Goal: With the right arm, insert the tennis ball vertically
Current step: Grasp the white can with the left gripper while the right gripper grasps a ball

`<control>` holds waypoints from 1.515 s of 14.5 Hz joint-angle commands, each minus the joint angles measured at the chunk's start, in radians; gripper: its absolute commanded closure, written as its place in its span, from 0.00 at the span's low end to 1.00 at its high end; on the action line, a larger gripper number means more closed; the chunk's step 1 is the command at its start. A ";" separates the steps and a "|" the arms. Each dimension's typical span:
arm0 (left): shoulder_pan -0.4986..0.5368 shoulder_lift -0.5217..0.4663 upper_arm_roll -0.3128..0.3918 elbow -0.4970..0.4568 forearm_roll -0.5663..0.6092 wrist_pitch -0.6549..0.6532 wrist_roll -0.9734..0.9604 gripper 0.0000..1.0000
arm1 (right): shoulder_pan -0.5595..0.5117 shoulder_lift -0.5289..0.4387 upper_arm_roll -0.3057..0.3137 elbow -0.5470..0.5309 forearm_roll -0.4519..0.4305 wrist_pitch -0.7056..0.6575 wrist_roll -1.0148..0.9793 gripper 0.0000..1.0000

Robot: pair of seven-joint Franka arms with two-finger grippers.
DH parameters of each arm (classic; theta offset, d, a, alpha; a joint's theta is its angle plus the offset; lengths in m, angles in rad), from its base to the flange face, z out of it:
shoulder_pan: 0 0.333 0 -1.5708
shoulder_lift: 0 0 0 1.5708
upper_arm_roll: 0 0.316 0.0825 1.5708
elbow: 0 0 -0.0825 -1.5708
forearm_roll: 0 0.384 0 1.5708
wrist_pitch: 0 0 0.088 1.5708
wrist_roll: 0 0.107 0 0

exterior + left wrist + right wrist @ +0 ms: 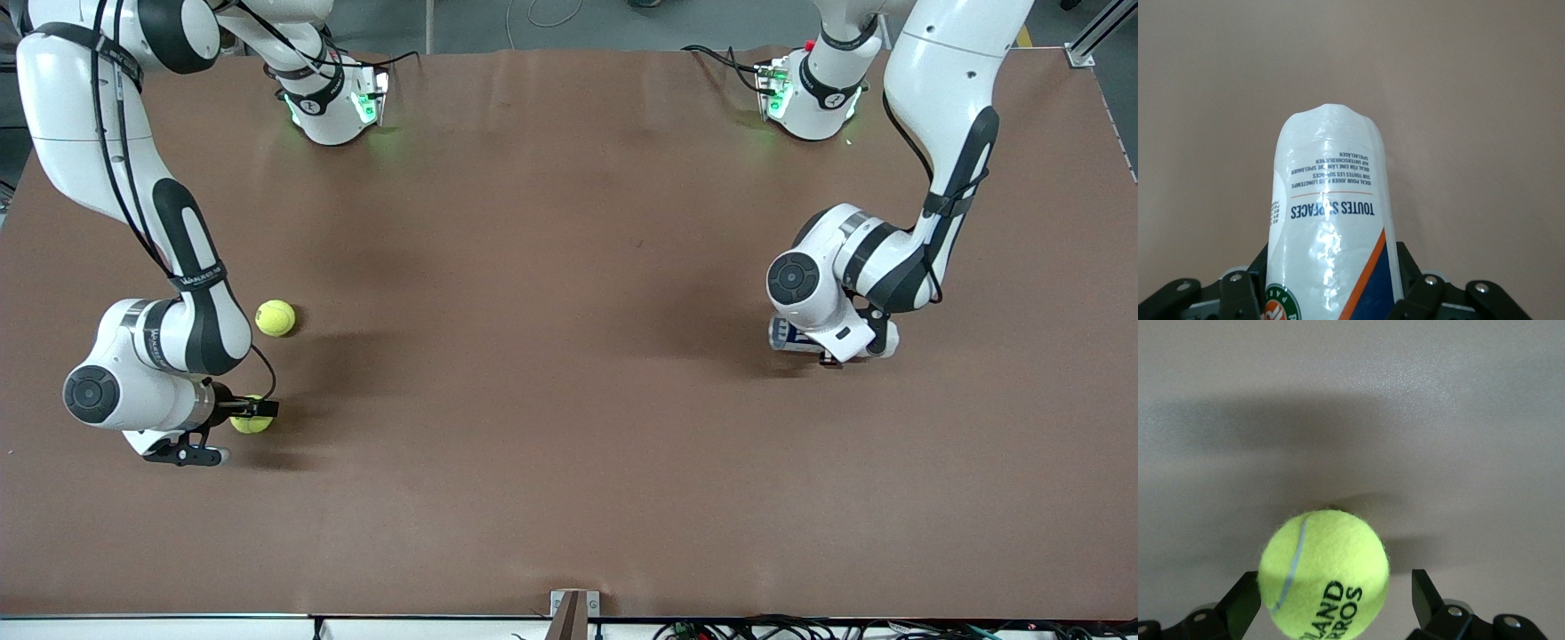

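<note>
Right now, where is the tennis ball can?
The can is shut in the left gripper, low over the table at the left arm's end.

It looked like a robotics lab: a bare brown surface (569,427) filled the frame, two white arm bases with green status lights (364,107) stood along the top edge, and loose cables (800,628) ran along the bottom edge.

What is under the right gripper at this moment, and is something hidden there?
A tennis ball rests on the table between the open fingers of the right gripper. They do not touch it. The ball's underside is hidden.
</note>
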 commanded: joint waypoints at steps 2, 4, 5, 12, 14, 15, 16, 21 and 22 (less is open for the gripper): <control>0.005 -0.015 -0.076 0.146 -0.192 -0.088 0.112 0.28 | -0.007 0.000 0.009 -0.004 0.000 0.012 -0.001 0.00; -0.008 0.002 -0.096 0.243 -0.327 -0.097 0.166 0.28 | -0.007 0.001 0.009 -0.003 -0.002 0.012 -0.001 0.00; -0.012 0.020 -0.108 0.289 -0.383 -0.097 0.177 0.28 | -0.007 0.001 0.009 -0.003 -0.002 0.014 -0.001 0.01; -0.051 0.178 -0.230 0.527 -0.639 -0.084 0.177 0.28 | -0.007 0.004 0.009 -0.003 0.000 0.029 -0.001 0.13; -0.103 0.215 -0.230 0.585 -0.722 -0.064 0.173 0.28 | -0.007 0.007 0.009 -0.003 0.000 0.029 -0.001 0.16; -0.121 0.218 -0.230 0.593 -0.762 -0.030 0.167 0.28 | -0.007 0.009 0.009 -0.003 0.000 0.028 -0.001 0.22; -0.138 0.218 -0.230 0.591 -0.802 0.003 0.166 0.28 | -0.006 0.007 0.009 -0.003 -0.002 0.028 -0.001 0.28; -0.201 0.270 -0.230 0.591 -0.896 0.203 0.177 0.28 | -0.004 0.006 0.009 -0.001 -0.002 0.028 -0.001 0.55; -0.209 0.285 -0.230 0.591 -0.900 0.246 0.179 0.28 | -0.003 0.004 0.009 -0.001 -0.002 0.025 -0.001 0.55</control>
